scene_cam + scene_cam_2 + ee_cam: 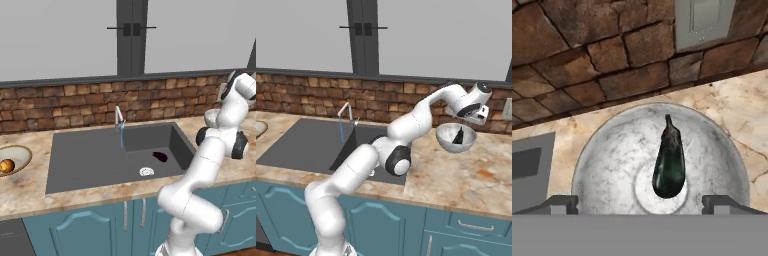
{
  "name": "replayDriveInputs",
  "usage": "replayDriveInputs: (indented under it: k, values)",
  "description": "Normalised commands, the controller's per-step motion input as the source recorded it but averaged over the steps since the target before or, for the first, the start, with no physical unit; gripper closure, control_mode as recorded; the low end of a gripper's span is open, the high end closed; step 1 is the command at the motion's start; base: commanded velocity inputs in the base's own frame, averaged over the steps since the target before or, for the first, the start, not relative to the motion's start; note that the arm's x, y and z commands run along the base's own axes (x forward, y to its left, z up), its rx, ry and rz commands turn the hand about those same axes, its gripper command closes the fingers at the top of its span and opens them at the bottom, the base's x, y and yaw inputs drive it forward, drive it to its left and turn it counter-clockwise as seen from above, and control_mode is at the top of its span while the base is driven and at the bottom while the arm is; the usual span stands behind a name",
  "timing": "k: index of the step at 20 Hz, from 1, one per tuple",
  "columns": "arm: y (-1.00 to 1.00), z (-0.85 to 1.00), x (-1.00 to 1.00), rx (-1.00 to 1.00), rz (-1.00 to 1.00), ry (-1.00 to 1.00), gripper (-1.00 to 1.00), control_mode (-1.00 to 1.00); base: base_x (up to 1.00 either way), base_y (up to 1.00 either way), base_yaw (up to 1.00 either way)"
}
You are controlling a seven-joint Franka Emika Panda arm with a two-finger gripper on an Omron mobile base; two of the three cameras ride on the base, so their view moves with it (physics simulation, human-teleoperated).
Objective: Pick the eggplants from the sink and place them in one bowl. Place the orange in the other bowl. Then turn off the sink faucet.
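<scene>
- We see one eggplant [669, 162] in the hand view: glossy, dark purple-black with a greenish sheen, oblong, its thin stem end pointing toward the brick wall [587, 55]. It lies inside the deep grey-white speckled bowl [607, 160], across the bowl's pale centre.
- We count two eggplants in all: the second eggplant [160, 156] lies on the floor of the dark grey sink [90, 160], just beside the round drain [146, 172].
- We count one orange [6, 165], small and round, sitting in the shallow tan-rimmed bowl [22, 155] on the counter [30, 192] left of the sink.
- We count two bowls, one on each side of the sink.
- The gripper [639, 204] hangs over the speckled bowl with its two dark fingertips [562, 202] spread wide apart; nothing sits between them.
- The faucet [119, 119] is a slim silver spout with a thin blue stream [121, 139] falling into the sink.
- The left base view shows the orange, the tan-rimmed bowl and the sink eggplant.
- The right base view shows the gripper above the speckled bowl, on the counter right of the sink.
- The hand view shows the bowl's inside and a grey wall plate [704, 20] on the brick.
</scene>
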Motion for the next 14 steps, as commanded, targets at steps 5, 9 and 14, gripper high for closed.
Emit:
replayDriveInputs:
  k: [5,9,14]
  values:
    - [0.19,0.00,-1.00,0.08,-0.10,-0.13,-1.00,-1.00,0.00,0.00,0.00]
    - [0.42,-0.02,-1.00,0.11,-0.14,-0.02,-1.00,-1.00,0.00,0.00,0.00]
    - [0.74,0.00,-0.90,0.05,-0.17,0.00,-1.00,-1.00,0.00,0.00,0.00]
